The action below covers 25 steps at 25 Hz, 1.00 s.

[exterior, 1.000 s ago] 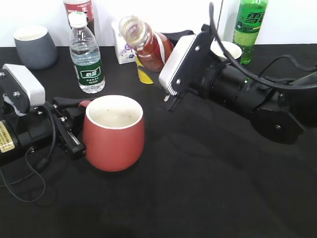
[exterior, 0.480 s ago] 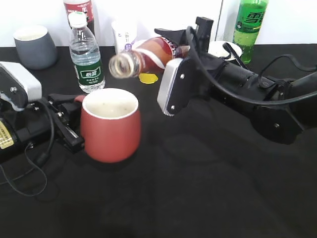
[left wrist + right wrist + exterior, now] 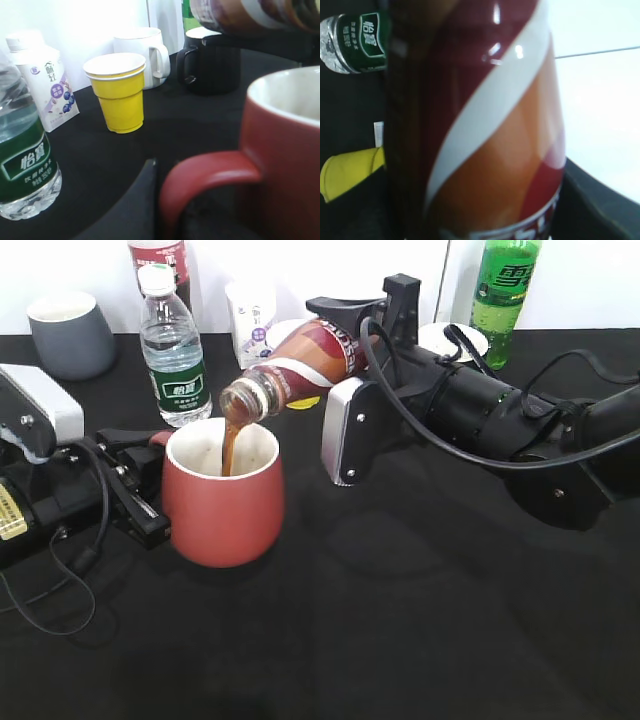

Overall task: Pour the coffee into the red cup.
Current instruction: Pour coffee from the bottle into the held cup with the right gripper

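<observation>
- On the black counter [image 3: 400, 620], the right gripper [image 3: 345, 325] clamps its fingers on a tilted red-labelled clear plastic coffee bottle [image 3: 300, 360]; since half a second ago, brown coffee [image 3: 230, 445] has begun streaming into the round red ceramic cup [image 3: 222, 495].
- The left gripper [image 3: 135, 480] has its fingers closed on the cup's handle [image 3: 205, 172].
- Counted: one clear water bottle [image 3: 173, 350], one green bottle [image 3: 503, 295], one grey cup [image 3: 70, 332].
- Only the left wrist view shows the whole yellow paper cup [image 3: 119, 92], the white mug [image 3: 141, 55] and the black mug [image 3: 212, 62].

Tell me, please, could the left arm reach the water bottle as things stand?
Probably not yet. The left gripper is closed on the red cup handle while the coffee bottle pours into it. The water bottle stands close behind with nothing between, so only the cup ties it up.
</observation>
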### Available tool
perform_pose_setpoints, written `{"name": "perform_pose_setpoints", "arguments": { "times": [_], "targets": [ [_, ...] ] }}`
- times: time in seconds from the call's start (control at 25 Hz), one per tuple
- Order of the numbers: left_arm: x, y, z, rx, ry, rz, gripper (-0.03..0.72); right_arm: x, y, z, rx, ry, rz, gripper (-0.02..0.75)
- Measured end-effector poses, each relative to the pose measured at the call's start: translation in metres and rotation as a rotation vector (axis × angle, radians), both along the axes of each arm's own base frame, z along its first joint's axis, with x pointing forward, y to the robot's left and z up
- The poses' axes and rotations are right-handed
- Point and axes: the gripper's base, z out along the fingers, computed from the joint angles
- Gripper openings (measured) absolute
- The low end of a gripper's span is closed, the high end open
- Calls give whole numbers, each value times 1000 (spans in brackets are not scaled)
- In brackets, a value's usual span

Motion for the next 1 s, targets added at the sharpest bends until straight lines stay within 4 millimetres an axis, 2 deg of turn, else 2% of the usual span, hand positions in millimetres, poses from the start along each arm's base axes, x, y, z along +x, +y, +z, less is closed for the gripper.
{"name": "perform_pose_setpoints", "arguments": {
  "times": [1.0],
  "targets": [
    [0, 0, 0, 1, 0, 0, 48, 0, 0, 0, -32, -36, -2, 536]
  ]
}}
